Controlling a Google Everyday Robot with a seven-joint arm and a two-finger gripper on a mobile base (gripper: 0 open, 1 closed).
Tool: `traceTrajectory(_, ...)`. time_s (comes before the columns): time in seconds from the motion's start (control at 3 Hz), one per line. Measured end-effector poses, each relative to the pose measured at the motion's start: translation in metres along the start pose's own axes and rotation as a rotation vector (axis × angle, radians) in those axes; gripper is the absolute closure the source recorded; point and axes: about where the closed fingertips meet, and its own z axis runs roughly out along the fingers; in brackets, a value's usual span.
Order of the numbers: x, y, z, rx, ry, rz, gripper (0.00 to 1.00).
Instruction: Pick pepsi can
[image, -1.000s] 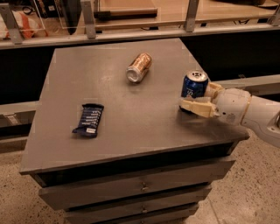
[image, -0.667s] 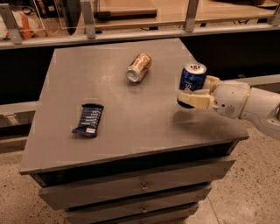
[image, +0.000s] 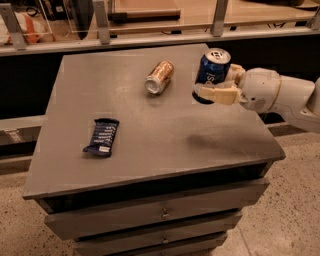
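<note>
The pepsi can is dark blue with white lettering and a silver top. It is held in the air above the right side of the grey table, tilted slightly. My gripper comes in from the right on a white arm and is shut on the can, with cream fingers wrapped around its lower half. The can's shadow falls on the tabletop below and in front of it.
A copper can lies on its side near the table's far middle. A flat dark blue snack wrapper lies at the front left. Drawers sit under the tabletop. A railing and shelf run behind the table.
The gripper has lifted the pepsi can off the tabletop and carried it up and a little to the left. The copper can and wrapper have not moved.
</note>
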Motion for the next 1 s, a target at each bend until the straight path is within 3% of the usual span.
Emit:
traceTrajectory(0.33,-0.006,-0.006,0.010,-0.141,-0.064,0.041,1.00)
traceTrajectory(0.67,-0.017,0.000,0.009,-0.206,-0.089,0.033,1.00)
traceTrajectory(1.0,-0.016,0.000,0.010,-0.204,-0.087,0.035,1.00)
